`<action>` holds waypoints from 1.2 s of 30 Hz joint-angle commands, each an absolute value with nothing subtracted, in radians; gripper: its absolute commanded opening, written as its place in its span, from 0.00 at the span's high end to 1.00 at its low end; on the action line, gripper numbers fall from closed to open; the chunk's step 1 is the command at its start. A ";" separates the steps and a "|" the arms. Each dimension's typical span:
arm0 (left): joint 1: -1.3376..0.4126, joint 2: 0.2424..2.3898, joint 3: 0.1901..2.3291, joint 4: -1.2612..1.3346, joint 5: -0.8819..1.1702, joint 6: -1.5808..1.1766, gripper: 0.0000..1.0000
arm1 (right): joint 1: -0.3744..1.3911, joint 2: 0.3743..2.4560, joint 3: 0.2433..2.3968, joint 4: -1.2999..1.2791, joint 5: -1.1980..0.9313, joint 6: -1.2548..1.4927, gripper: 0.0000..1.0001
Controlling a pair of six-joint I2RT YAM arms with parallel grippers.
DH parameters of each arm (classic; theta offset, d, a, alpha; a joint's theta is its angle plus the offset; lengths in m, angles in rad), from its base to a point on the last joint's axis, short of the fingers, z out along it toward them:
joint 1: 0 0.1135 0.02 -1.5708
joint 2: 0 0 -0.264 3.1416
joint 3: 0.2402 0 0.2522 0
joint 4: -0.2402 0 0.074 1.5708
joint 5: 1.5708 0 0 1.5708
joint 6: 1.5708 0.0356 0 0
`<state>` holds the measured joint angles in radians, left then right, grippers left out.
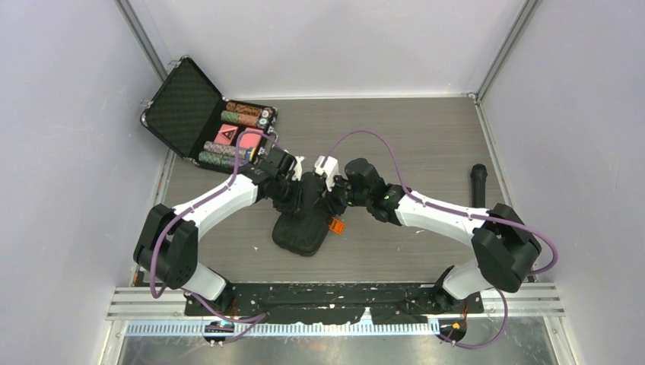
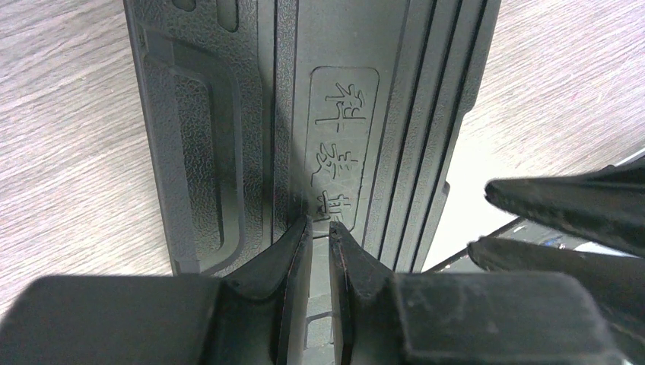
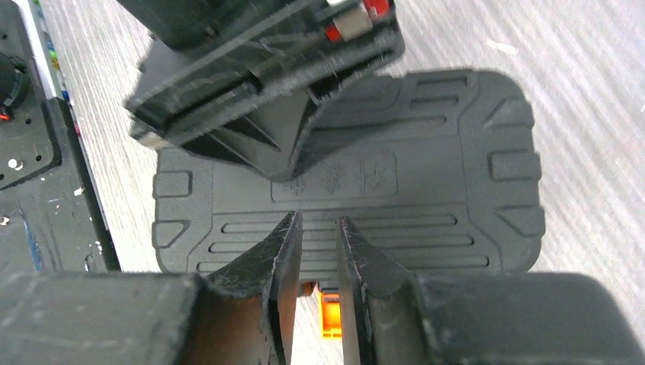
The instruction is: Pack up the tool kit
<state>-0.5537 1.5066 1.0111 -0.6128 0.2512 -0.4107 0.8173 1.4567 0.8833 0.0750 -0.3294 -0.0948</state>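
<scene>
The tool kit's black ribbed case (image 1: 300,232) lies closed on the table, its orange latch (image 1: 335,225) sticking out on the right side. My left gripper (image 2: 319,224) points down at the embossed panel in the middle of the lid (image 2: 228,114). Its jaws stand a narrow slit apart with nothing between them. My right gripper (image 3: 318,220) hovers over the lid's latch edge (image 3: 456,152), jaws a small gap apart and empty. The orange latch (image 3: 329,315) shows below that gap. The left gripper (image 3: 285,171) shows across the lid in the right wrist view. No tools are visible.
An open metal-edged briefcase (image 1: 186,106) with poker chips and red cards sits at the back left. A black cylinder (image 1: 478,182) lies near the right wall. The two wrists are close together over the case.
</scene>
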 commanded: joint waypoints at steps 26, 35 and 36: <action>-0.555 1.524 0.992 -0.665 0.128 -0.355 0.80 | 0.608 1.650 0.599 0.509 -0.609 0.008 0.62; -0.553 1.531 1.002 -0.679 0.098 -0.339 0.80 | 0.606 1.692 0.635 0.375 -0.828 0.007 0.65; -0.554 1.531 1.005 -0.678 0.100 -0.339 0.80 | 0.604 1.682 0.636 0.365 -0.842 0.010 0.65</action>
<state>-0.5613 1.5032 1.0153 -0.6224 0.2256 -0.3870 0.5953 1.6951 0.6094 0.4206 -0.6933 0.0101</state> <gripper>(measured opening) 0.194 0.349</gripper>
